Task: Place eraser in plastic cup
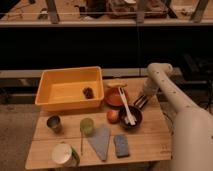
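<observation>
The plastic cup (87, 126) is a small translucent light-green tumbler standing upright on the wooden table (150, 145), left of the middle. My gripper (141, 103) hangs from the white arm (159, 80) at the table's right side, low over the tabletop just right of a dark bowl (131, 120). The dark stripes right at the gripper's tip are its fingers. I cannot tell whether the eraser is held between them or lies on the table. The cup is well to the left of the gripper.
A yellow bin (52, 92) stands at the back left. An orange dish (114, 98), a round fruit (113, 115) and white utensils in the dark bowl are in the middle. A dark metal cup (54, 123), white-topped container (64, 154), grey cloth (101, 141) and blue-grey sponge (121, 145) lie in front.
</observation>
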Action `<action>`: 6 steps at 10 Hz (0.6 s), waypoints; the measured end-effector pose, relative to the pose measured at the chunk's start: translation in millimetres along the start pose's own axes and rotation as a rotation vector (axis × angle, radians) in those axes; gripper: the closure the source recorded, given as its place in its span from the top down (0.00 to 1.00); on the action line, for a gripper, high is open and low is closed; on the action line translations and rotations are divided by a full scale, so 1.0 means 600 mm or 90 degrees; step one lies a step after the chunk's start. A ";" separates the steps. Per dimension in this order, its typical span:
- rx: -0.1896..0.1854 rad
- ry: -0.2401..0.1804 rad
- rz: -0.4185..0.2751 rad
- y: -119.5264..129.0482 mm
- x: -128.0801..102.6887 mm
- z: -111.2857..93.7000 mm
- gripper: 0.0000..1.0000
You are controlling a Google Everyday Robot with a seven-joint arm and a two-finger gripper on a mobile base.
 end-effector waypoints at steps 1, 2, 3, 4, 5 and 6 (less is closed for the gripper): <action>0.000 0.004 -0.005 -0.002 0.007 -0.014 0.19; 0.000 0.009 -0.012 -0.006 0.014 -0.029 0.19; 0.004 0.017 -0.026 -0.020 0.023 -0.058 0.19; 0.009 0.024 -0.040 -0.034 0.029 -0.084 0.19; 0.013 0.029 -0.050 -0.043 0.034 -0.107 0.19; 0.023 0.038 -0.066 -0.055 0.041 -0.141 0.19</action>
